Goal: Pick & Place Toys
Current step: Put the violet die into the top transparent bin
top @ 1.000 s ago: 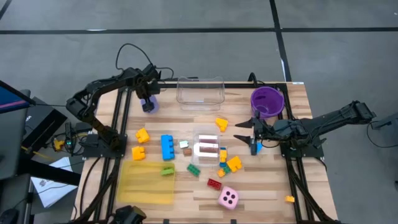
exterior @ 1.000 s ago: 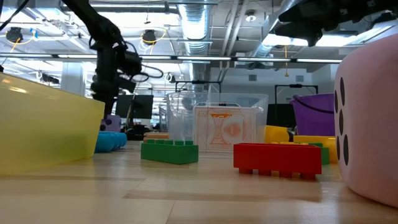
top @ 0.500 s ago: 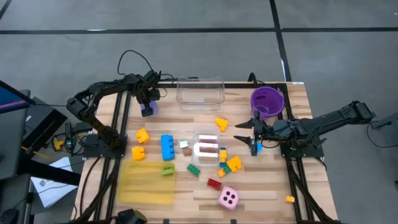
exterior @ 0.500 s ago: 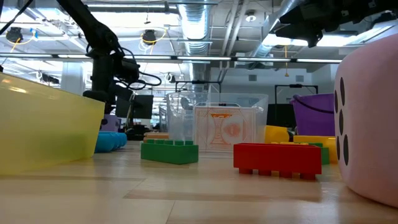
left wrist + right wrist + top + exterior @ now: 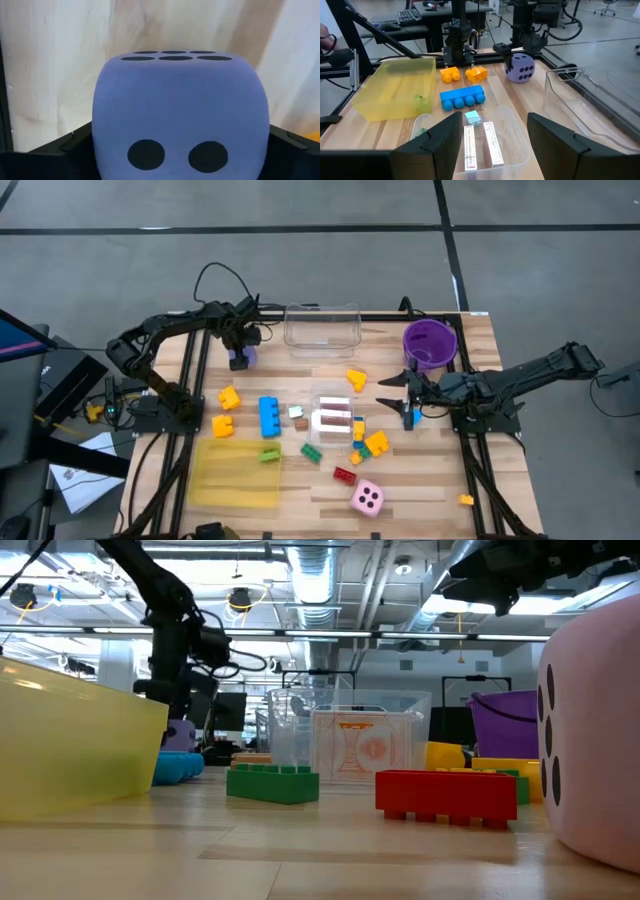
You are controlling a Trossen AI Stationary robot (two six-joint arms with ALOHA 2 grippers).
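Left gripper [image 5: 240, 350] near the desk's [image 5: 420, 480] far left corner, its fingers spread on either side of the soft purple die with black dots [image 5: 240, 358], which sits on the desk surface; contact with the die's sides cannot be judged. Right gripper [image 5: 394, 379], fingers apart and holding nothing, hangs toward the right edge, before the round purple plastic bowl [image 5: 430, 343]. Other toys lie mid-desk, including the blue plastic brick [image 5: 269, 416] and pink dotted die [image 5: 367, 498].
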